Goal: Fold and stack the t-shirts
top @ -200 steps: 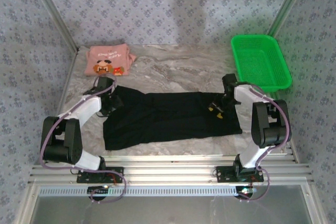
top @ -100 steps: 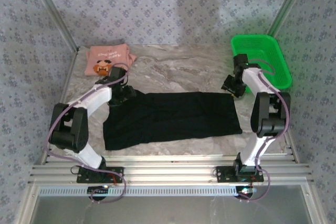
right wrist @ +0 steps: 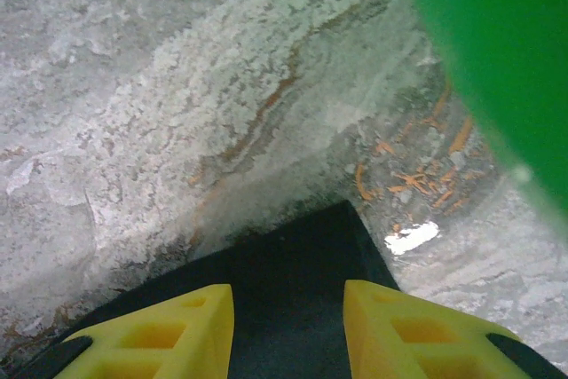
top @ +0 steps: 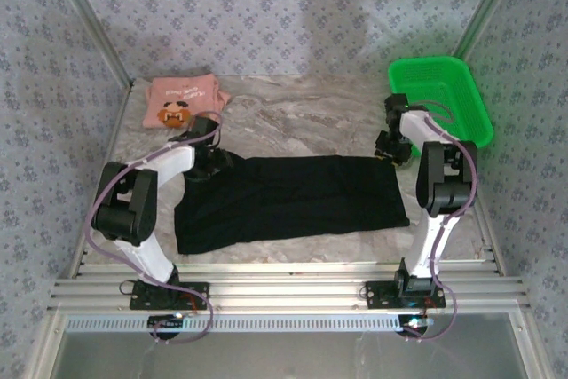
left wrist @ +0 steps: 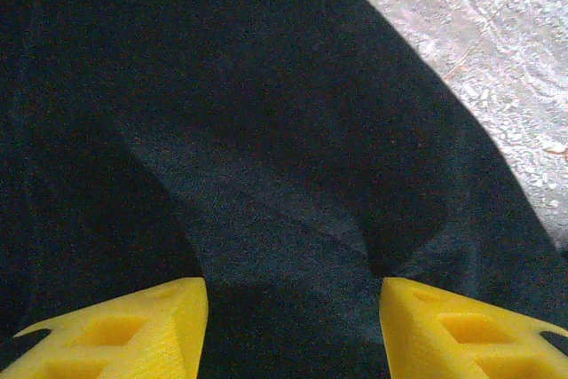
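The black t-shirt [top: 293, 197] lies spread flat across the middle of the marble-patterned table [top: 302, 113], its long side running left to right. The left gripper [top: 213, 161] sits at the shirt's far-left corner. In the left wrist view its yellow fingers [left wrist: 115, 336] stand wide apart with nothing clamped, and wrinkled black cloth lies right under the gap. The right gripper [top: 389, 146] is at the shirt's far-right corner. In the right wrist view its fingers [right wrist: 417, 335] are parted to a narrower gap, and the pointed corner of the black cloth lies just below and between them, not pinched. The pink t-shirt [top: 182, 102], with its orange-brown cartoon face, lies folded at the far-left corner of the table, near the left gripper but apart from the black shirt.

A green plastic basket [top: 439, 108] stands at the far-right corner, just beside the right gripper. The tabletop is grey-white stone pattern with rusty veins. Walls [top: 266, 6] with a blue-grey floral print close in the back and both sides, and aluminium rails [top: 284, 295] run along the near edge.

There are two t-shirts, one basket and two arms.
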You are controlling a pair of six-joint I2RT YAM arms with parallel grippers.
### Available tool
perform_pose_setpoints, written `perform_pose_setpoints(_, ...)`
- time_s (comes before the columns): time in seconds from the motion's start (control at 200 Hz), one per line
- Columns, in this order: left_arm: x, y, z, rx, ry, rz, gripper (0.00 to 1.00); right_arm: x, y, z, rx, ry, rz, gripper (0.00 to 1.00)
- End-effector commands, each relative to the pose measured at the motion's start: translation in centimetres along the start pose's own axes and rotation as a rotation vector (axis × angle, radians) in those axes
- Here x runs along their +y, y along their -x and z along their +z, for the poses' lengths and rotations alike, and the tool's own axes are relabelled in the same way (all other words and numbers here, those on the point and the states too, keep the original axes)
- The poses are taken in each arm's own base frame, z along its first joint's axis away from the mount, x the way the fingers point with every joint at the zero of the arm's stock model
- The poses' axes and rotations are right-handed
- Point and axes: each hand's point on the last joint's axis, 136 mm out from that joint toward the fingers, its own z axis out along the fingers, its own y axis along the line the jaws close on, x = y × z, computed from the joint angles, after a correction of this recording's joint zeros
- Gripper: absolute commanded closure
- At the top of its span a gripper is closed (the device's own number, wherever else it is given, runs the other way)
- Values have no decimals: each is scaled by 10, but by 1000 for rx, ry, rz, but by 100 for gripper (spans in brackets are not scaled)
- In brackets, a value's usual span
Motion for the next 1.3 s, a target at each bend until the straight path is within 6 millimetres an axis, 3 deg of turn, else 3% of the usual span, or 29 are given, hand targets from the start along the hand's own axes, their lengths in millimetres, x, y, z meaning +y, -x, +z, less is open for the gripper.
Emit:
perform_pose_setpoints(0.0,10,-2,5,-1,26,-17,47,-2,-12,2,41,-39,-13,61)
perform_pose_setpoints(0.13,19,-3,11,10,49,-17,48,7,-10,-23,-27,-14,-26,59)
perform_pose_setpoints(0.275,46,-9,21,50,137,-57,52,18,-15,-38,-54,-11,-51,56)
perform_pose_setpoints(0.475,99,-13,15,75,293,-106,54,18,-26,-33,-33,-16,-55,56)
perform_pose_setpoints(0.585,114,-11,10,84,313,-115,55,15,-33,-23,-9,-29,-63,57)
perform_pose_setpoints(0.869,78,-5,18,79,203,-32,53,34,-36,4,24,13,-63,57)
perform_pose_setpoints(1.294,75,-7,16,80,188,-12,54,56,-13,4,-15,82,-39,59)
